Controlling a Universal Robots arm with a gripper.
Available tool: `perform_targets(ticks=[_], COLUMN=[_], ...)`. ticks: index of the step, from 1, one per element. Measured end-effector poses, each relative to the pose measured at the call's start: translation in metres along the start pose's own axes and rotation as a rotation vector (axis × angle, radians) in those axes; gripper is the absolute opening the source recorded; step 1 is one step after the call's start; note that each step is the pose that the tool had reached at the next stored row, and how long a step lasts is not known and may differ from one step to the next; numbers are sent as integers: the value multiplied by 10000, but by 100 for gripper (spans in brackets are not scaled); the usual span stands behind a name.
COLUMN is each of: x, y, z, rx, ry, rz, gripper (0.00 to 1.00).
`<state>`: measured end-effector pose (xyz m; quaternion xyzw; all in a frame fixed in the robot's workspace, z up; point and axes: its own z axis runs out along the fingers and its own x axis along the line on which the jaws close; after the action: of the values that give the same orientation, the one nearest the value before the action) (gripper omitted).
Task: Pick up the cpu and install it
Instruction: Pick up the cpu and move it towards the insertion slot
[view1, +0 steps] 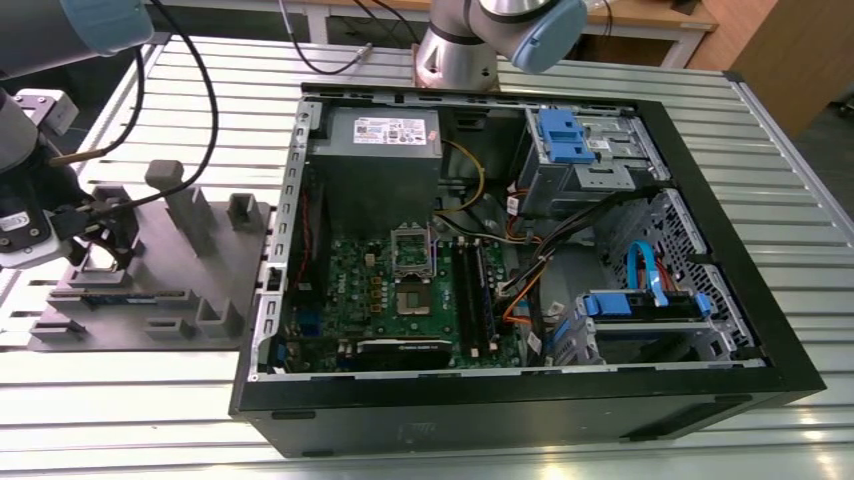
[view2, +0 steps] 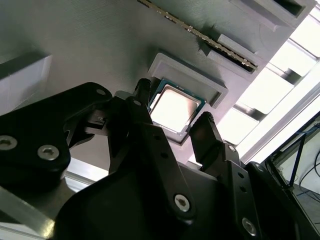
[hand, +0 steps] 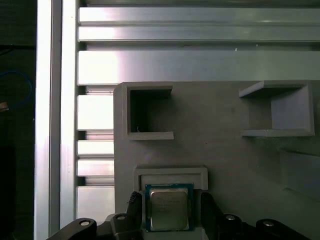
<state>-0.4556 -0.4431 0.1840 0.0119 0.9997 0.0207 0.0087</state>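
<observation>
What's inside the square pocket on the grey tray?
The cpu lies flat in it, metal top up; the open gripper straddles it. Its underside and the pocket floor are covered.

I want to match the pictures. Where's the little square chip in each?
Second wrist view: the cpu lies in a pocket of the grey tray, the gripper straddling it.
First wrist view: the cpu in that same pocket.
Exterior view: the gripper hangs over that tray, the shared landmark.
</observation>
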Motion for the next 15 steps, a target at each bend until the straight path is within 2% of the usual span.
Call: perform_targets(ticks=[15], x=[0], y=[0], z=[12], rx=[-5], ry=[7], rz=[-218], gripper=[60])
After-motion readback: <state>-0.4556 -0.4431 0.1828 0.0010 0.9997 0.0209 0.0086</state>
